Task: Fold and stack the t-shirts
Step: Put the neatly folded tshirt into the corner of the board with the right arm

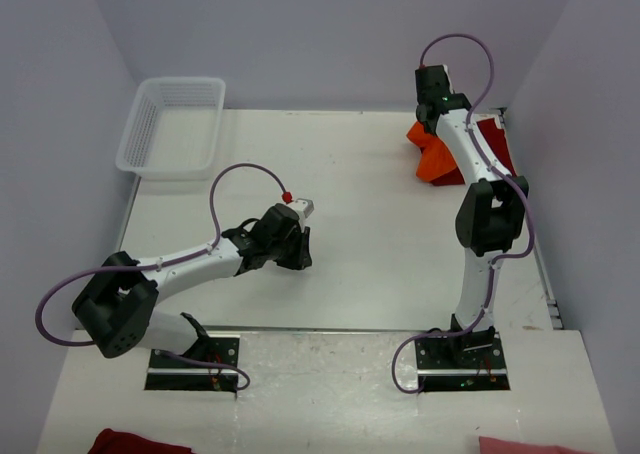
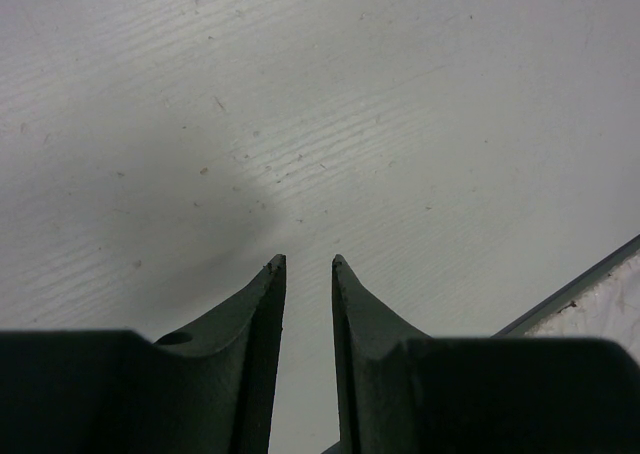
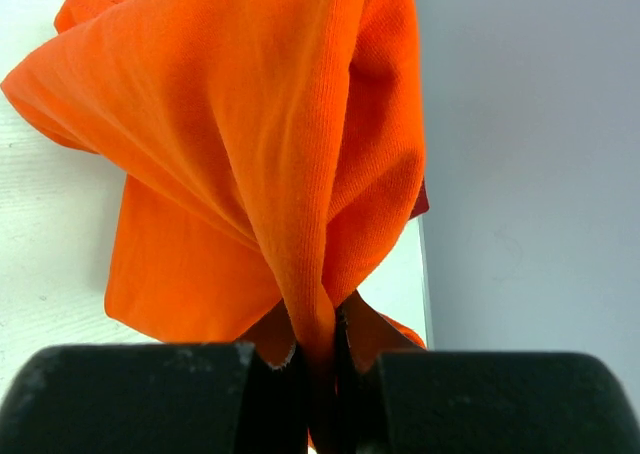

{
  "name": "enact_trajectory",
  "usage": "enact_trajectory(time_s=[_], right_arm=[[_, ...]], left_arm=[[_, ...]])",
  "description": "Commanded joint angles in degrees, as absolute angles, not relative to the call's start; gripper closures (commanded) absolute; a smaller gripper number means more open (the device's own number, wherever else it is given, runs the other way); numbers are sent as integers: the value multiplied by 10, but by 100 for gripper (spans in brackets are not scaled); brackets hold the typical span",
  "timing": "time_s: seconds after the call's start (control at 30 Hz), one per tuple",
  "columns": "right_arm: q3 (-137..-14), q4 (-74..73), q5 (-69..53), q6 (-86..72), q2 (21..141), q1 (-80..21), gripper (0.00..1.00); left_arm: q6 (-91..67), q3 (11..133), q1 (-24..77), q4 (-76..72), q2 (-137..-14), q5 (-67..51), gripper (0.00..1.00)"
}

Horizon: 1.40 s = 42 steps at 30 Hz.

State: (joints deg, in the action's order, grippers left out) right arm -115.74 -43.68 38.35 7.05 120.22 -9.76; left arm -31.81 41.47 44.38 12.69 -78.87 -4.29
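Jaws pressed together on a fold of cloth: my right gripper (image 3: pixel 318 346) pinches the orange t-shirt (image 3: pixel 270 154) by a bunched edge. The fabric spreads away from the fingertips in a loose, creased cone. From the overhead camera, I see the shirt sitting at the far right corner of the table (image 1: pixel 380 244), close to the back wall, with the right arm stretched out over it. The dark red t-shirt (image 1: pixel 497 139) lies beneath it, reaching out toward the table's right edge, partly hidden by the arm, and I cannot tell how it is laid out. My left gripper (image 2: pixel 305 266) holds nothing. Its jaws stand a narrow slit apart, low over bare white tabletop left of the middle, well apart from both shirts. A white lattice basket (image 1: pixel 170 124) stands at the far left corner.
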Motion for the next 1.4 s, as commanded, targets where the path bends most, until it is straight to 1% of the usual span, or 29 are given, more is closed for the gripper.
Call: enact_trajectory(time_s=[0.0,0.73,1.13,1.37], right_arm=[[-1162,-414,417,65,1155,-97,100],[-1172,-421,446,55,1165,-85,100],[-1211,-434,448,62,1221,-63,100],[-1210,-434,441,56,1230,-58,100]], left_arm=[[-301,418,445,103,-793,-51,73],[-300,419,445,101,-799,-56,73],[-300,418,446,101,-802,-61,73],[-299,417,446,99,-806,-63,73]])
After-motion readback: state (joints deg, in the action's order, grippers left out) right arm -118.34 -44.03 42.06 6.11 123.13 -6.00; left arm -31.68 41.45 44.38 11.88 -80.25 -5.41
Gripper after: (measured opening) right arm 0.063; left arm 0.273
